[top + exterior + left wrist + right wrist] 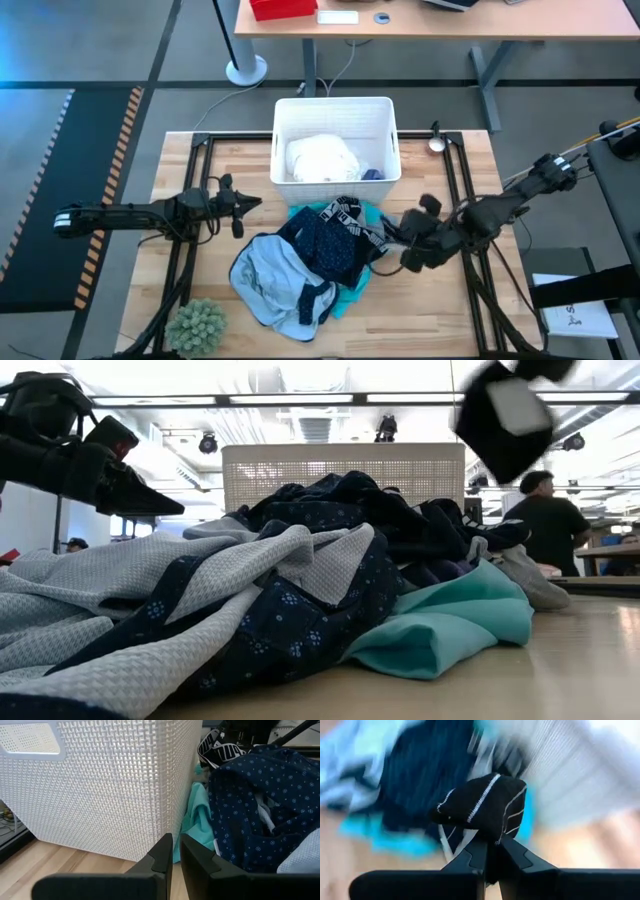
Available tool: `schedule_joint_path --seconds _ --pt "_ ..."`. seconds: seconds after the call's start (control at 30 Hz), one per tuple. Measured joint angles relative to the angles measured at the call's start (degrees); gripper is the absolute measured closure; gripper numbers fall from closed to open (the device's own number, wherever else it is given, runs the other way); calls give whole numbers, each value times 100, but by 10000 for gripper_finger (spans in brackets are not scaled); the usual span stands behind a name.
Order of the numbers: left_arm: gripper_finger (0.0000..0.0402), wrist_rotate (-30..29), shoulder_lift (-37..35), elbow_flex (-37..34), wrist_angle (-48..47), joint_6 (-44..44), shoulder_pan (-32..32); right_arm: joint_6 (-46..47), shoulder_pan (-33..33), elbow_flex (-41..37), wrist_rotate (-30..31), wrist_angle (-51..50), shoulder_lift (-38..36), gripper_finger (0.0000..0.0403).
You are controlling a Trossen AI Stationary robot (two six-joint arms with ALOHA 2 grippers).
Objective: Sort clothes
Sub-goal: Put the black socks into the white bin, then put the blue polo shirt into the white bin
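Note:
A pile of clothes (310,260) lies on the wooden table in front of the white slotted basket (385,115): light blue-grey, navy patterned (260,795), turquoise (450,625), and black with a white lettered waistband (350,215). A white garment (320,158) lies in the basket. My right gripper (490,852) is raised over the pile's right side (405,245), shut on a dark striped sock (485,800). My left gripper (172,845) is shut and holds nothing; it waits left of the pile (240,205), near the basket's wall. My right gripper pinches the dark striped sock between its two fingers, at a bunched part of it (491,836). The rest of the sock bulges out beyond the fingertips, lifted clear of the pile. The fingers slant down toward the clothes.
A green succulent-like plant sits at the table's near left corner. Black frame rails (455,190) run along the table's sides. A small round metal thing (437,145) lies right of the basket. Beyond the table stand a desk (430,20) and a person (545,520).

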Motion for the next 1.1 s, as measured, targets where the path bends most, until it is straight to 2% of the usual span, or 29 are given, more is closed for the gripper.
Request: schedule_joint_path --seconds 0.1,0.17,0.3,0.37,0.53,0.73,0.83,1.0,1.1 --pt "381 -1 0 -1 2 -13 1 -619 -210 413 902 8 -4 395" --pt "381 -1 0 -2 2 -13 0 -1006 -479 633 1274 19 -4 395" --pt "381 -1 0 0 4 -13 1 -1879 -1287 936 1428 177 -4 399" --pt "381 -1 0 0 4 -15 1 -2384 -1761 1000 1184 515 -4 400" --pt "381 -1 0 -1 17 -61 1 -3589 -2919 1006 -172 1500 -4 399" --pt "381 -1 0 -1 36 -257 1 -3735 -4067 1013 -778 1712 207 380" --pt "378 47 0 -1 63 -381 2 -3812 -4340 1013 -970 1708 390 351" --pt "370 777 0 53 547 -640 -4 -3862 -4364 1013 -920 1793 659 277" --pt "362 972 2 261 544 -466 -4 -3861 -4361 1013 -914 1832 702 230"
